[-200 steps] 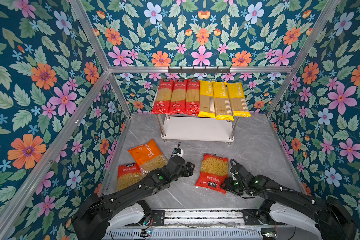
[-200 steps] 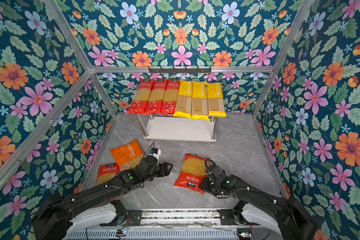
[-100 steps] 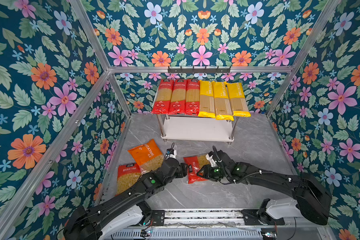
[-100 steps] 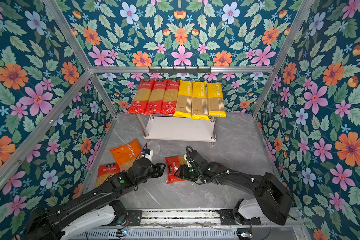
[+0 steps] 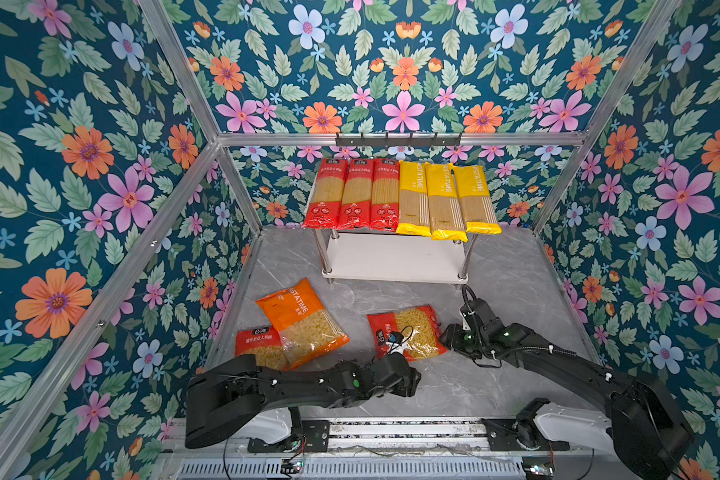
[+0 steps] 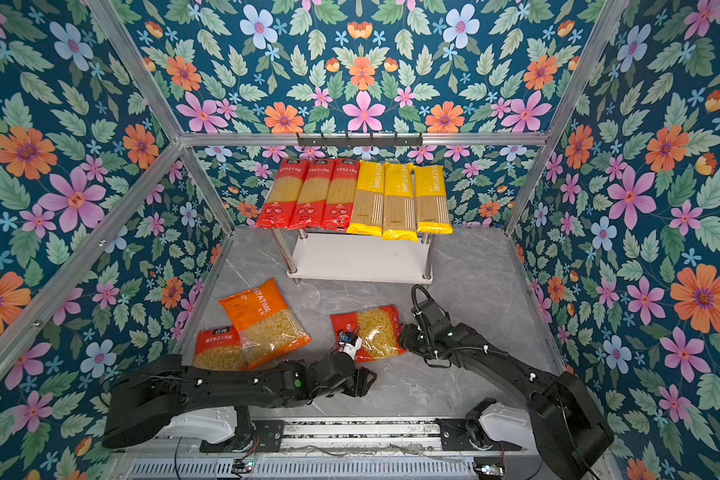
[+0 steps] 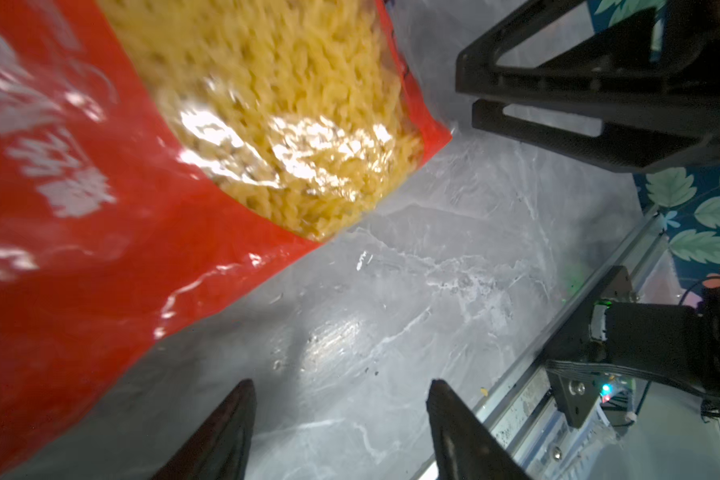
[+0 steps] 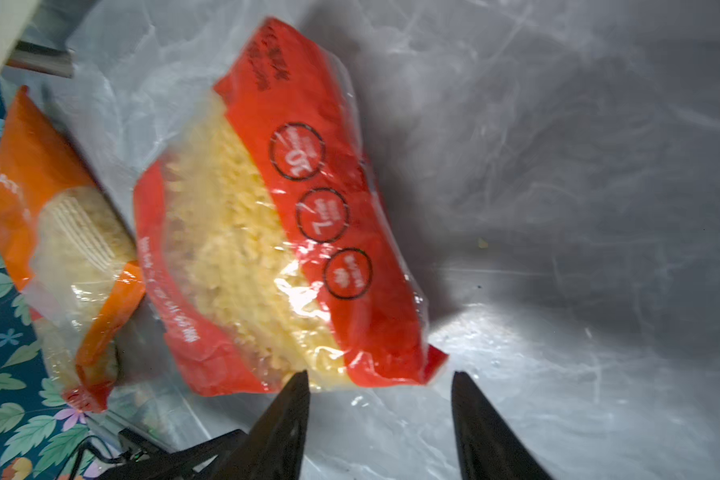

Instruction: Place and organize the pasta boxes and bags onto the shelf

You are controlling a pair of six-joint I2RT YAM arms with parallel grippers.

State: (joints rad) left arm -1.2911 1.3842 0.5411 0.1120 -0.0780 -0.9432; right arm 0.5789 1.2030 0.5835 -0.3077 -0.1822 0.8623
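A red short-pasta bag (image 5: 408, 332) (image 6: 368, 332) lies flat on the grey table. My right gripper (image 5: 447, 336) (image 8: 380, 376) is open at the bag's right end, its tips just short of the edge (image 8: 292, 257). In front of the bag, my left gripper (image 5: 410, 378) (image 7: 339, 386) is open over bare table, with the bag (image 7: 142, 187) ahead and to one side. An orange bag (image 5: 304, 322) overlaps a second red bag (image 5: 258, 347) at the left. The shelf (image 5: 391, 262) stands at the back. Its top carries three red spaghetti packs (image 5: 356, 195) and three yellow ones (image 5: 445, 199).
Floral walls with aluminium posts (image 5: 574, 166) close in the table on three sides. A metal rail (image 5: 391, 432) runs along the front edge. A hook bar (image 5: 398, 139) hangs above the shelf. The shelf's lower board shows bare white.
The red bag was shifted left and turned sideways. My right gripper, over it half a second ago, now sits at its right end. My left gripper pulled back toward the front.
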